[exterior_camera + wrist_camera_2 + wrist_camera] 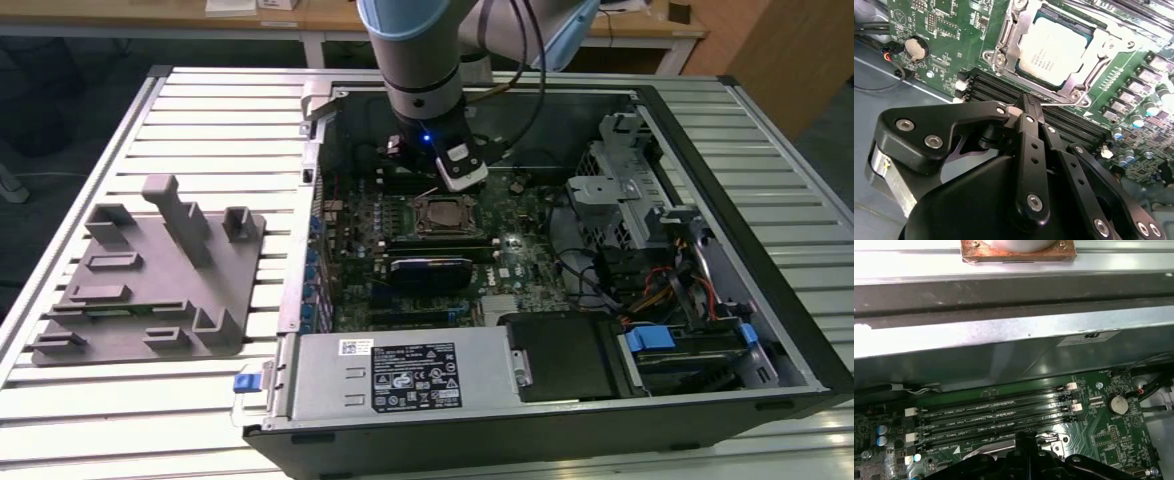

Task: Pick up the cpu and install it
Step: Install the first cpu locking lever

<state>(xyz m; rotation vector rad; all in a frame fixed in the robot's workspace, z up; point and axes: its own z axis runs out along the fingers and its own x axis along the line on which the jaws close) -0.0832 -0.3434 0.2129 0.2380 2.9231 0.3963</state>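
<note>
Open computer case [747,330] lying on a slatted metal worktop [80,130], seen in the exterior view with the arm [420,50] reaching down into it. The cpu [441,214] sits flat in its socket at the middle of the motherboard [534,270]; in the second wrist view the cpu [1056,47] shows its silvery top plate inside the metal socket frame [1004,45], the retention frame down over its edges. The tool [1026,102] hangs just beside the socket, over the black memory slots [1074,125], its two black fingers [1026,130] pressed together at the tips and holding nothing; the tips lie near a thin wire lever [1054,105] at the socket edge, contact not determinable. In the first wrist view the tool [1026,435] points toward the memory slots [989,415], with a round coin cell [1117,404] on the board and the grey case wall [1004,350] beyond. A grey plastic fixture tray [147,280] rests on the worktop at the exterior view's left, well apart from the case.
</note>
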